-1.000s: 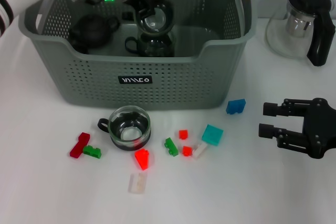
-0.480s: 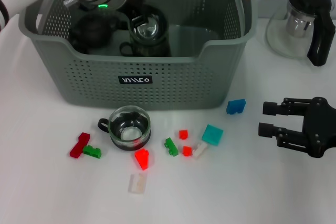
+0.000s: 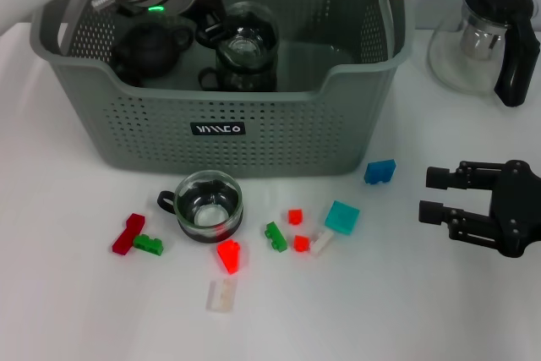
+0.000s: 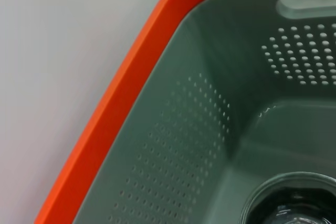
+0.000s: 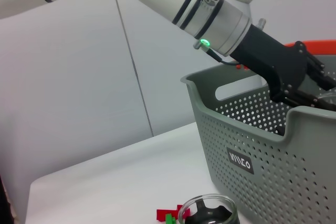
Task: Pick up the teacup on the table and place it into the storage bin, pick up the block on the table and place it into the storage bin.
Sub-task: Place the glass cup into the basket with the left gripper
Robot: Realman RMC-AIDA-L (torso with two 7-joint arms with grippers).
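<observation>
The grey storage bin (image 3: 220, 128) stands at the back of the table. My left gripper (image 3: 209, 34) reaches inside it and is opening at the rim of a glass teacup (image 3: 247, 30), resting on top of another glass cup (image 3: 241, 75). The right wrist view shows this gripper (image 5: 296, 85) going over the bin wall (image 5: 247, 150). A second glass teacup (image 3: 207, 206) stands on the table in front of the bin. Several small blocks lie around it, among them a blue block (image 3: 379, 172) and a teal block (image 3: 341, 217). My right gripper (image 3: 429, 194) is open and empty at the right.
A black teapot (image 3: 150, 46) sits in the bin's left part. A glass pitcher with a black handle (image 3: 486, 35) stands at the back right. Red (image 3: 128, 232), green (image 3: 275, 236), red (image 3: 227, 254) and clear (image 3: 221, 294) blocks lie near the table's front.
My left gripper has gone lower and to the left inside the bin, and the teacup now rests on the other cup. The right arm has not moved.
</observation>
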